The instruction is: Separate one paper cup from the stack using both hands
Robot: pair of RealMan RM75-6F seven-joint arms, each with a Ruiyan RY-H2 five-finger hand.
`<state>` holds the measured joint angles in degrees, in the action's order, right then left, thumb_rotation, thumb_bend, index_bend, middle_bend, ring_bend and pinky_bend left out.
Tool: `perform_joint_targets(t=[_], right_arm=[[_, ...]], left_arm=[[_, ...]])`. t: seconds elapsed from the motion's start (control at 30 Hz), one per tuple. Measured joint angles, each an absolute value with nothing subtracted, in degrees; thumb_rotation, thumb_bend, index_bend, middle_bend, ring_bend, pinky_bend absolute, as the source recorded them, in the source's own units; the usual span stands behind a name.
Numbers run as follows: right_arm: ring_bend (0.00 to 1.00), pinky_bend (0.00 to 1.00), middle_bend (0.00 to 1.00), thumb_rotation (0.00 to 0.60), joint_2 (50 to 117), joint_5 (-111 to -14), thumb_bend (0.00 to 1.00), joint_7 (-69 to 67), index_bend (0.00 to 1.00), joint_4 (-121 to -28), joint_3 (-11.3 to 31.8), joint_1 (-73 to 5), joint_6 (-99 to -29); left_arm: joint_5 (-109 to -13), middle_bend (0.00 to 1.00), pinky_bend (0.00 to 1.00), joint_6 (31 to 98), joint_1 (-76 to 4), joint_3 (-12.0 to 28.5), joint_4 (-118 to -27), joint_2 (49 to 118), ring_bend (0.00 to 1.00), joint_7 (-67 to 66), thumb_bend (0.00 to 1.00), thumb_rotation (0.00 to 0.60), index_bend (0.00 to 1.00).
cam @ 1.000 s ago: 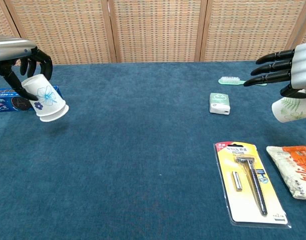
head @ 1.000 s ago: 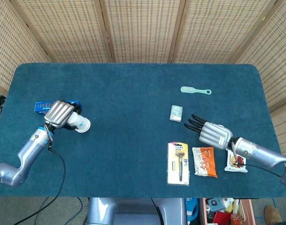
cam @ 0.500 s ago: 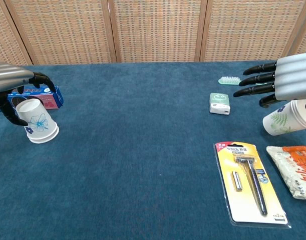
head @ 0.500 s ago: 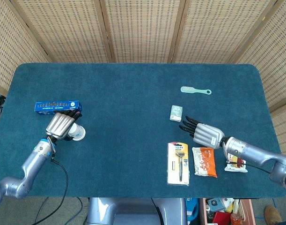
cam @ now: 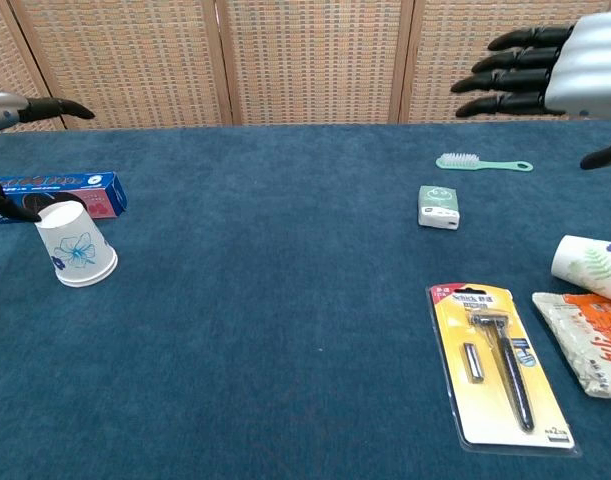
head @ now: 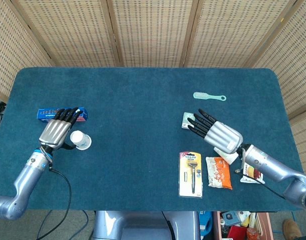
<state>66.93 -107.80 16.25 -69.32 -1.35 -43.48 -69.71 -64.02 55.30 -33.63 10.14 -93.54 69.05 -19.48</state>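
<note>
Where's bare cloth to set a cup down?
The wide middle between the flowered cup and the small green box is bare. The right side is crowded: razor pack, snack bag, leaf cup.

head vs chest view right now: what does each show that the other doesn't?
Head only: the robot's base and cables below the table edge, and the small snack packet by the right forearm.
Chest only: the blue flower print on the upside-down white paper cup, and the leaf-print paper cup lying on its side.
Both: left hand, right hand, green brush, packaged razor, blue box.
</note>
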Motion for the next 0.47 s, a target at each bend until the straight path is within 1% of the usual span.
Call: perform_joint_targets(t=[0.13, 0.27, 0.47], right_arm=[[0.00, 0.00, 0.00, 0.600, 65.5, -102.7, 0.00, 13.6, 0.00, -75.0, -0.2, -37.7, -75.7], [0.00, 0.00, 0.00, 0.600, 64.3, -97.8, 0.00, 11.2, 0.00, -81.8, 0.3, -30.0, -83.6], [0.00, 0.00, 0.00, 0.600, 64.5, -93.6, 0.00, 9.4, 0.00, -86.5, -0.5, -20.1, -91.8]], left_arm=[[-64.5, 0.00, 0.00, 59.9, -30.1, 9.9, -97.1, 66.2, 0.00, -16.4, 0.12, 0.600, 0.00], [-66.3, 0.00, 0.00, 65.4, -25.6, 8.9, -100.6, 63.7, 0.00, -13.3, 0.12, 0.600, 0.00], [-70.3, 0.00, 0.00, 73.5, -19.1, 6.5, -102.9, 61.9, 0.00, -9.3, 0.12, 0.600, 0.00]])
